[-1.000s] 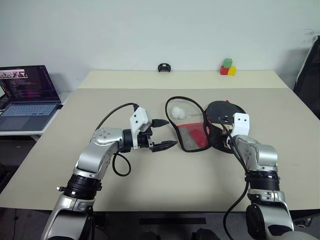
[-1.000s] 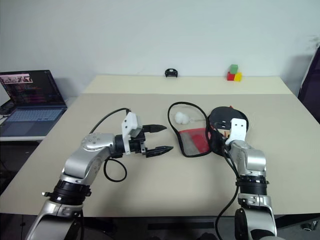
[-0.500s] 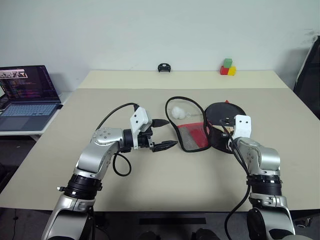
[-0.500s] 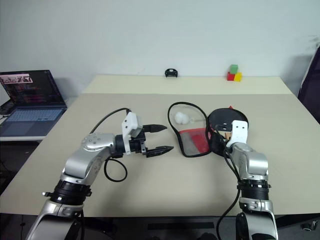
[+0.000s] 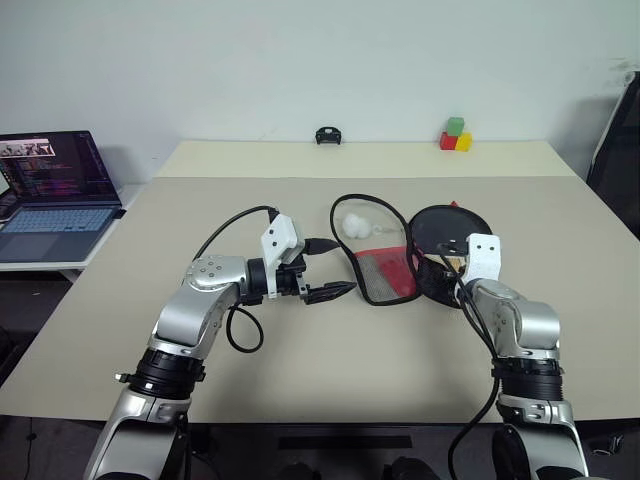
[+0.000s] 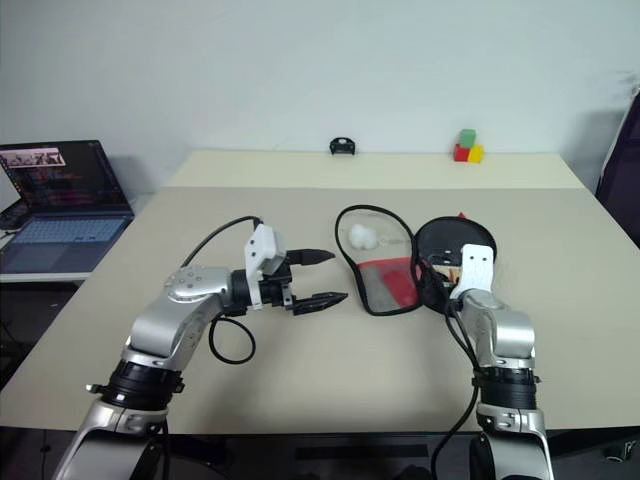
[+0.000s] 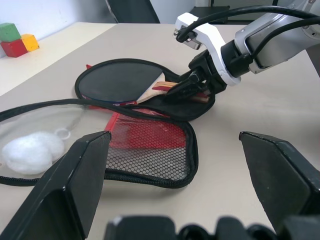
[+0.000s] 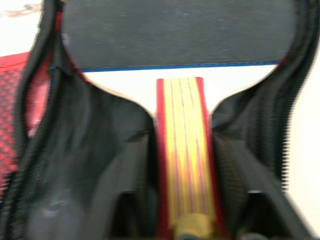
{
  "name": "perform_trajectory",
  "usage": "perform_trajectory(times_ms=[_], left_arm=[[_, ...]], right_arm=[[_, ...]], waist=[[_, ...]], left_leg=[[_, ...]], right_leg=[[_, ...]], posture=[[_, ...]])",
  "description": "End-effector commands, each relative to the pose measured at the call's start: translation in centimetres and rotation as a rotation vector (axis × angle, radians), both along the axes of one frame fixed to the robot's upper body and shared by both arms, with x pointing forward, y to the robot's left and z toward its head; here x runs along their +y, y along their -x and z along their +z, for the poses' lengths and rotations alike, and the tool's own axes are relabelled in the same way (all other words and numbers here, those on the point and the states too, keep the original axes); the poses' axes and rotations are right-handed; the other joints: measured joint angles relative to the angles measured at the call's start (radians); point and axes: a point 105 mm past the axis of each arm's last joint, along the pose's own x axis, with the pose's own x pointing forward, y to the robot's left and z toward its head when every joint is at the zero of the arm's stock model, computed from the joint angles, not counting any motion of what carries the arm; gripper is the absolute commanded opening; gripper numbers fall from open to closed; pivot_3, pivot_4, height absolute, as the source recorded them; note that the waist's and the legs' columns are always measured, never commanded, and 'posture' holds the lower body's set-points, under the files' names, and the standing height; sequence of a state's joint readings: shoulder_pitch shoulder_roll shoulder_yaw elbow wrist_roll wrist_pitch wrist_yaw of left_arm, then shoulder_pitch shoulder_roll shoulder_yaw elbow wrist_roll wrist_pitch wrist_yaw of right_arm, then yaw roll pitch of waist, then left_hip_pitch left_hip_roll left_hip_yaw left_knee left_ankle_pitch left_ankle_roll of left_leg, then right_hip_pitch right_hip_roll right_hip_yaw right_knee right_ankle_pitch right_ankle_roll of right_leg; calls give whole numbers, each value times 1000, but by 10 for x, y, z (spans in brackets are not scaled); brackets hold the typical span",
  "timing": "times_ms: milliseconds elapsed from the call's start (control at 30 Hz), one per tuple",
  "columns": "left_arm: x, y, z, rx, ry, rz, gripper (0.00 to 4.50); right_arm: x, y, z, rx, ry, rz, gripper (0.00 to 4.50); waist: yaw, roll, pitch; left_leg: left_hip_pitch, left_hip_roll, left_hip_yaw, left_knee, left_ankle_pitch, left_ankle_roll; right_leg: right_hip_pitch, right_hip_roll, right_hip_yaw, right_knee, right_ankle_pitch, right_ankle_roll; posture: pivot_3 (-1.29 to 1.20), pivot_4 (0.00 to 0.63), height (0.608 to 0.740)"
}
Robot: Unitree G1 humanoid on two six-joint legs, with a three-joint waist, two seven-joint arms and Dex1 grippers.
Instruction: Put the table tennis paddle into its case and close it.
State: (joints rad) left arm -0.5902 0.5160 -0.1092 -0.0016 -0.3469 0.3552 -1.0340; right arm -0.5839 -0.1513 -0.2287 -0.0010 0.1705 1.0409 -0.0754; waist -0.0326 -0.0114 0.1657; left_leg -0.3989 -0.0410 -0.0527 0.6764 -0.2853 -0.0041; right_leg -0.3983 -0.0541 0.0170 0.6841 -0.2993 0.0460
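Centre left: the left tool (image 5: 333, 268) hovers released above the surface (image 5: 300, 350). Centre: its case (image 5: 385, 262) lies unzipped. Centre right: the table tennis paddle (image 7: 120, 82) rests in the case's right half; the right tool (image 7: 186, 89) straddles its handle, grip state unclear.

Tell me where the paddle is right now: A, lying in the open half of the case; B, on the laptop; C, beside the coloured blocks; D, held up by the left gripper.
A: the paddle lies flat inside the open half of the case, its wooden handle toward the right gripper.
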Motion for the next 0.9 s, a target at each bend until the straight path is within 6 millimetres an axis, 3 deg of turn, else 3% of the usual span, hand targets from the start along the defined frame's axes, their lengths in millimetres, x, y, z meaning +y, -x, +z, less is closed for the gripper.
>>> perform_trajectory(times_ms=[33,67,300,500,567,700,900], left_arm=[[1,2,12,-58,18,3,4500],[2,1,13,-58,19,6,4500],[15,-7,13,-62,41,97,4500],[25,-20,11,-62,83,210,4500],[27,-24,7,-59,66,231,4500],[37,-34,-2,-43,42,285,4500],[45,-47,-14,-14,8,333,4500]], right_arm=[[2,4,5,-14,5,25,3662],[4,6,7,-18,0,35,3951],[3,30,34,-82,-22,160,3951],[22,52,73,-222,-96,438,3951],[19,57,86,-302,-73,506,3951],[1,68,102,-303,-15,639,3951],[-22,78,148,-375,51,784,3951]], waist=[[0,0,0],[0,0,0],[1,0,0],[1,0,0],[2,0,0],[3,0,0],[3,0,0]], left_leg=[[0,0,0,0,0,0],[0,0,0,0,0,0],[-1,0,0,0,0,0],[0,0,-1,0,-1,2],[0,0,-1,0,-1,3],[0,-1,-1,0,-2,3],[1,0,-2,1,-2,3]], right_leg=[[0,0,0,0,0,0],[0,0,0,0,0,0],[0,0,0,-1,0,0],[0,0,0,0,0,0],[0,0,-1,-1,0,0],[2,0,-2,-2,0,0],[3,0,-2,-2,0,0]], posture=[[0,150,740],[0,150,740],[0,150,740],[0,150,740],[0,150,740],[0,150,740],[0,150,740]])
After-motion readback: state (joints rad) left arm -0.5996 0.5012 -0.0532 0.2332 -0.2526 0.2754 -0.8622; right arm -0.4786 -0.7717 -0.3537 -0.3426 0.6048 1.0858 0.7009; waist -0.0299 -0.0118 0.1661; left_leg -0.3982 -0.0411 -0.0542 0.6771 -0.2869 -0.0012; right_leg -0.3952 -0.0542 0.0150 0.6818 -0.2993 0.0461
